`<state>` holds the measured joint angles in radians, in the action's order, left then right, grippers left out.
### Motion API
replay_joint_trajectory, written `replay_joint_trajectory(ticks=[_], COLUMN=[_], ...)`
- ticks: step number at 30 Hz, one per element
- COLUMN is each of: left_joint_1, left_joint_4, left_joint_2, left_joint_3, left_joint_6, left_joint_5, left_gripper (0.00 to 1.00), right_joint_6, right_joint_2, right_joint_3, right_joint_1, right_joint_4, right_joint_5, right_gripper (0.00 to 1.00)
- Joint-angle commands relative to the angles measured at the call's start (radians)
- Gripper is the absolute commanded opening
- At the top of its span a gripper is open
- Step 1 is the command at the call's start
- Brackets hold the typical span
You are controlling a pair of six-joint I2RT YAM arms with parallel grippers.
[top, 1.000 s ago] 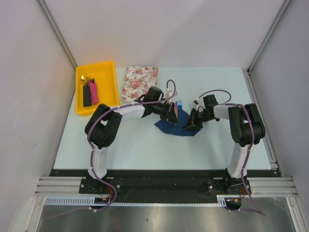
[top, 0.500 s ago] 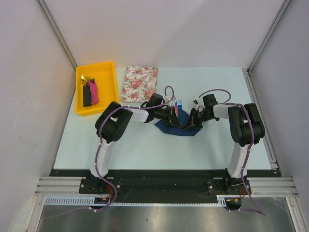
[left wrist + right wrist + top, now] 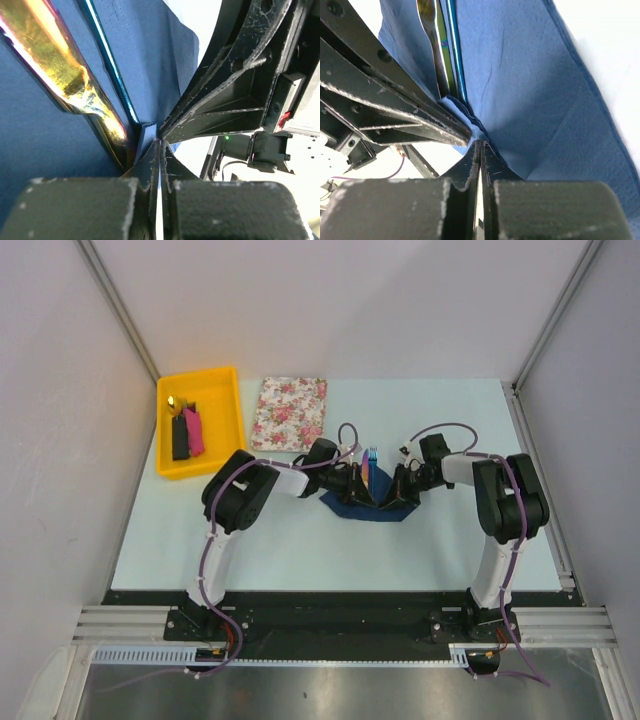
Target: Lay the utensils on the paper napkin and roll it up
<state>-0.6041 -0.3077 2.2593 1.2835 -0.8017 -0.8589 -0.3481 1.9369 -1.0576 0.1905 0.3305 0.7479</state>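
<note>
The dark navy paper napkin [image 3: 372,507] lies mid-table with its near corner folded up over the utensils. The two utensils [image 3: 371,464] lie on it, their far ends sticking out. My left gripper [image 3: 358,486] and right gripper [image 3: 393,488] meet tip to tip over it. In the left wrist view the left gripper [image 3: 160,143] is shut on a napkin [image 3: 150,60] fold, beside the tan-orange utensil [image 3: 65,75] and the blue one [image 3: 107,65]. In the right wrist view the right gripper [image 3: 480,144] is shut on the napkin [image 3: 530,75] edge beside the utensils [image 3: 442,45].
A yellow bin [image 3: 225,440] at the back left holds black and pink blocks [image 3: 187,433]. The pink-and-white floral mat [image 3: 290,412] lies just behind the left arm. Side walls stand close on both sides.
The left gripper has moved down to the napkin. The right gripper has stayed in place. The tips now nearly touch.
</note>
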Motion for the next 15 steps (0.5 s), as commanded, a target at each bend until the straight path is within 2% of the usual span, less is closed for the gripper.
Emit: replay_joint_trajectory(ticks=[1,3,7,10,12,15], left_joint_1=[0.009,0.012,0.01,0.01,0.01,0.01], left_joint_4=[-0.016,-0.014,-0.01,-0.008,-0.007,-0.004], left_joint_2=[0.011,0.013,0.02,0.025,0.026,0.029], left_joint_3=[-0.009,-0.006,-0.001,0.005,0.011,0.017], left_joint_6=[-0.008,-0.005,0.001,-0.001,0.002,0.007], left_joint_5=[0.012,0.012,0.015,0.011,0.009,0.008], left_gripper=[0.0,0.0,0.0,0.0,0.0,0.0], right_joint_6=[0.037,0.028,0.061,0.083,0.098,0.147], right_joint_2=[-0.064,-0.093,-0.139,-0.17,-0.176,-0.176], right_joint_3=[-0.041,-0.041,-0.057,-0.064,-0.065,-0.059], right_joint_1=[-0.009,-0.029,-0.097,-0.157,-0.183,-0.24], right_joint_4=[0.065,0.081,0.14,0.185,0.223,0.266], right_joint_5=[0.005,0.027,0.028,0.012,0.002,-0.047], right_gripper=[0.05,0.08,0.29,0.37,0.39,0.5])
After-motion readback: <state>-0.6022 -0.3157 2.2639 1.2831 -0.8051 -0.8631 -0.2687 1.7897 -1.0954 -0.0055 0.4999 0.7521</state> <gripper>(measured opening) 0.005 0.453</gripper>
